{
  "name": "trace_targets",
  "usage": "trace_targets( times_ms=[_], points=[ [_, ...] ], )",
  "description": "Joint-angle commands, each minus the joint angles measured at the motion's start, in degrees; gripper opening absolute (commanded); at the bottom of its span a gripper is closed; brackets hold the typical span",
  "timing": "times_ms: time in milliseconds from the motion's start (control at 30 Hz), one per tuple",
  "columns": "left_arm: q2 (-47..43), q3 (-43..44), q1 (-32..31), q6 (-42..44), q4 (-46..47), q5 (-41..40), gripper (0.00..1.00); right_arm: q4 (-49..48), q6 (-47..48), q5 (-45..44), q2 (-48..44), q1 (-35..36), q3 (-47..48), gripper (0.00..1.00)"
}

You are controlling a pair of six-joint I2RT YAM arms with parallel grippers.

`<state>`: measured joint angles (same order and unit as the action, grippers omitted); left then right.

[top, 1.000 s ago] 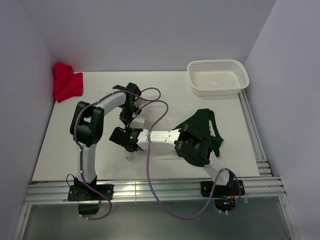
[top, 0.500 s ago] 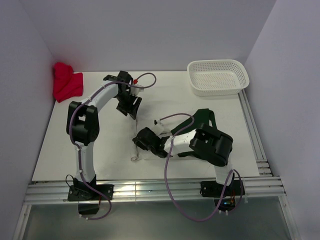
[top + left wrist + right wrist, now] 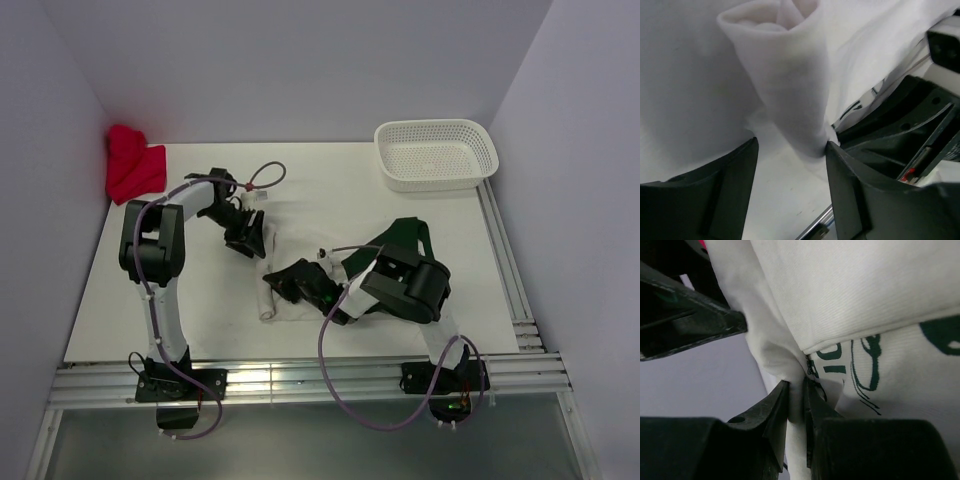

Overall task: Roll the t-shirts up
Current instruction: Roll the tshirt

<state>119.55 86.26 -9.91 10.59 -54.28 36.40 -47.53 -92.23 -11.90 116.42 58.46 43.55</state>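
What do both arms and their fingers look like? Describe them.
The left arm and right arm have white tubular links, bulky black joints and a looping purple cable each. The fingers are black, flat-faced wedges.

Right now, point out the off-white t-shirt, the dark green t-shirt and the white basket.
off-white t-shirt point(image 3: 790, 85): left wrist view, on its rolled tube.
dark green t-shirt point(image 3: 408, 236): top external view, on its uncovered far part.
white basket point(image 3: 440, 180): top external view, on its near wall.
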Motion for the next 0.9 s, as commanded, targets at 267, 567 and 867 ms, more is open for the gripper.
trace_targets(
  times_ms=[267,567,867],
  points=[
    [0.2,-2.3,-2.2,-9.8,10.3,-1.4,0.22,18.2,4.1,-2.8,-2.3,0.5,2.8,0.28],
    [-1.9,0.1,-6.7,-7.5,5.4,-16.8,0.09,53.7,8.6,-15.3,-9.0,3.8,16.5,0.49],
    [-2.6,2.2,-9.1,-6.6,2.8,-23.1,0.09,74.9,13.5,-27.0,-8.4,7.9,33.9,0.49]
  ],
)
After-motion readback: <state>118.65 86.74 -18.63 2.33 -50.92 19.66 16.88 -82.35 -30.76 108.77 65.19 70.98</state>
